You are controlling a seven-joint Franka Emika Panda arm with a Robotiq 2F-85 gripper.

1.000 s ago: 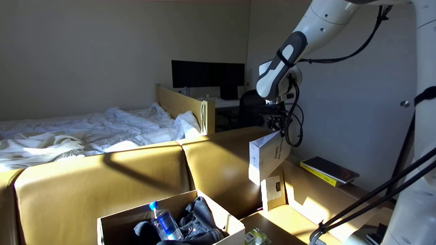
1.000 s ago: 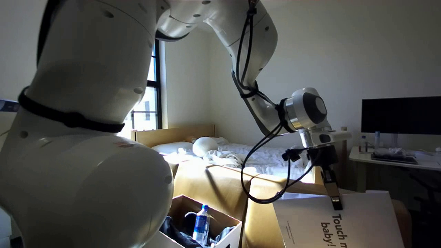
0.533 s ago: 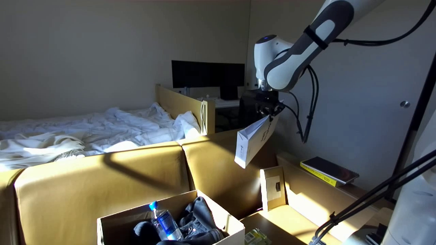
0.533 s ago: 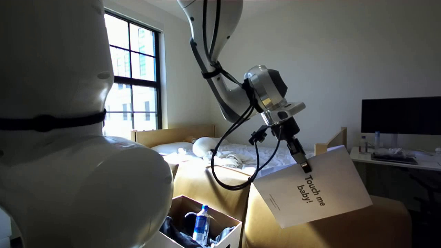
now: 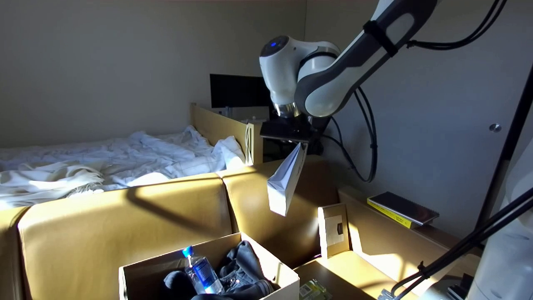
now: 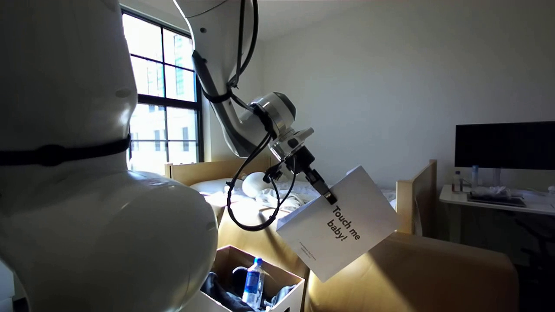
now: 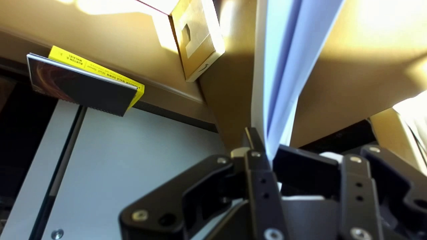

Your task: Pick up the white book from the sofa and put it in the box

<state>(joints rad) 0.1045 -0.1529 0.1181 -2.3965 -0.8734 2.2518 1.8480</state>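
The white book hangs tilted from my gripper in the air in front of the sofa back; it shows in both exterior views (image 5: 287, 183) (image 6: 338, 229) and in the wrist view (image 7: 283, 60). Its cover reads "Touch me baby!". My gripper (image 5: 305, 143) (image 6: 331, 198) (image 7: 268, 150) is shut on the book's upper edge, one finger on each face. The mustard-yellow sofa (image 5: 125, 229) (image 6: 403, 268) (image 7: 360, 76) lies below and behind. The open cardboard box (image 5: 283, 277) (image 6: 292, 290) stands lower and to the left of the book in both exterior views.
The box holds dark clothing (image 5: 245, 266) and an upright-leaning blue-capped bottle (image 5: 204, 275) (image 6: 253, 284). A small brown carton (image 5: 334, 229) (image 7: 196, 40) leans in the sofa corner. A dark book (image 5: 404, 206) lies on a yellow one on the armrest. A green packet (image 5: 313, 290) lies beside the box.
My gripper has lifted the white book off the sofa corner area and carried it left in both exterior views. The book has turned and tilts more. The box has not moved.
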